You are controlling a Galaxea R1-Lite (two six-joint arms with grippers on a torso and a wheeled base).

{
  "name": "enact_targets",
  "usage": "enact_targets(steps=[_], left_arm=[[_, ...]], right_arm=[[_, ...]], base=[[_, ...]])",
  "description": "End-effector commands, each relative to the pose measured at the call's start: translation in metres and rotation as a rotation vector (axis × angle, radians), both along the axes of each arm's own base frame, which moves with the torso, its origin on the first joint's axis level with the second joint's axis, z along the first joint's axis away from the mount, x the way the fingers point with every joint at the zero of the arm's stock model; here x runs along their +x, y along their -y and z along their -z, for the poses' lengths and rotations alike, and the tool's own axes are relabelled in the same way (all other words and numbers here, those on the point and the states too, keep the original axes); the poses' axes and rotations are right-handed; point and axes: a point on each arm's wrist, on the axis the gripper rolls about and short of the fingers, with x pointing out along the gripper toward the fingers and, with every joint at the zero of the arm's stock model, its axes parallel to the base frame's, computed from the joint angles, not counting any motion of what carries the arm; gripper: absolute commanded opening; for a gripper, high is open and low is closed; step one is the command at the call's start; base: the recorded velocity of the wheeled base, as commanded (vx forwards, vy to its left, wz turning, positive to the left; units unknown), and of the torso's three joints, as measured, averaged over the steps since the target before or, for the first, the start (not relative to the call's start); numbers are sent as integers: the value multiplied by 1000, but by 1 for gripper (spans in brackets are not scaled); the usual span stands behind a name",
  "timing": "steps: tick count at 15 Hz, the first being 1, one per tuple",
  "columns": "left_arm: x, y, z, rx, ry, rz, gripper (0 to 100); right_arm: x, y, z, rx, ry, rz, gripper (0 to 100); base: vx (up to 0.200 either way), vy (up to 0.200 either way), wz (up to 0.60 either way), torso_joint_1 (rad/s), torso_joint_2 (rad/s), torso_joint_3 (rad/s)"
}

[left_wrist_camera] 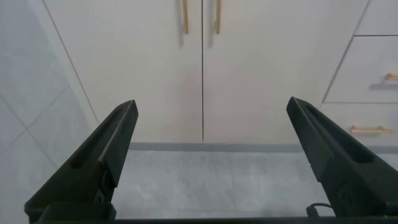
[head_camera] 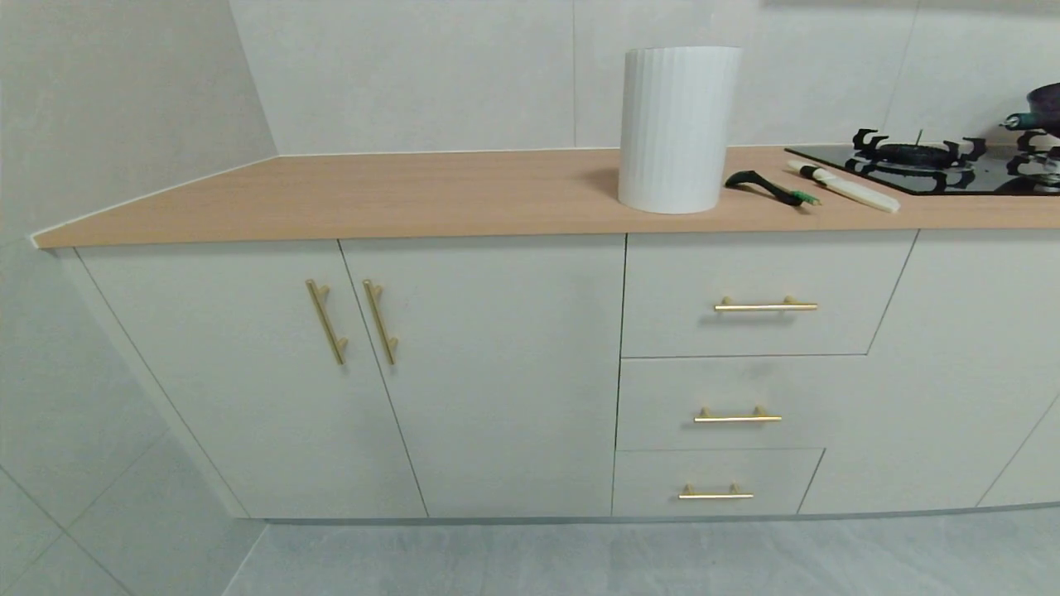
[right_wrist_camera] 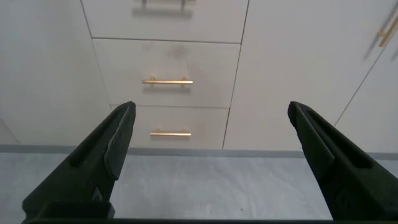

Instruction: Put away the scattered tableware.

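On the wooden countertop [head_camera: 414,194] a tall white ribbed holder [head_camera: 675,128] stands upright. Just to its right lie a black utensil with a green tip [head_camera: 766,188] and a cream-handled utensil [head_camera: 845,186], near the stove. My left gripper [left_wrist_camera: 208,112] is open and low down, facing the double cabinet doors [left_wrist_camera: 202,62] with nothing between its fingers. My right gripper [right_wrist_camera: 211,112] is open too, low in front of the drawers [right_wrist_camera: 168,71], with nothing in it.
A black gas stove [head_camera: 927,165] sits at the counter's right end with a dark pot [head_camera: 1039,108] on it. Below are two cabinet doors with gold handles [head_camera: 327,321] and three drawers [head_camera: 745,397]. Grey tiled floor [head_camera: 580,559] lies in front.
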Motion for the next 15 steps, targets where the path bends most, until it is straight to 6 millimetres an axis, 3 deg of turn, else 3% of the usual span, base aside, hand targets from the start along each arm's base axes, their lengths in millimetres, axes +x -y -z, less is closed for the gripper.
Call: enact_targets(steps=[1, 4, 11, 13, 15], left_arm=[[0, 0, 0, 0, 0, 0, 100], [0, 0, 0, 0, 0, 0, 100], [0, 0, 0, -5, 0, -2, 100], [0, 0, 0, -5, 0, -2, 100], [0, 0, 0, -5, 0, -2, 100]], right_arm=[[0, 0, 0, -1, -1, 0, 100], [0, 0, 0, 1, -2, 0, 100], [0, 0, 0, -18, 2, 0, 100], [-7, 0, -40, -20, 109, -9, 100], [10, 0, -52, -25, -61, -92, 100]], base=[[200, 0, 0, 7, -2, 2], [200, 0, 0, 2, 4, 1], [0, 0, 0, 0, 0, 0], [0, 0, 0, 0, 0, 0], [0, 0, 0, 0, 0, 0]])
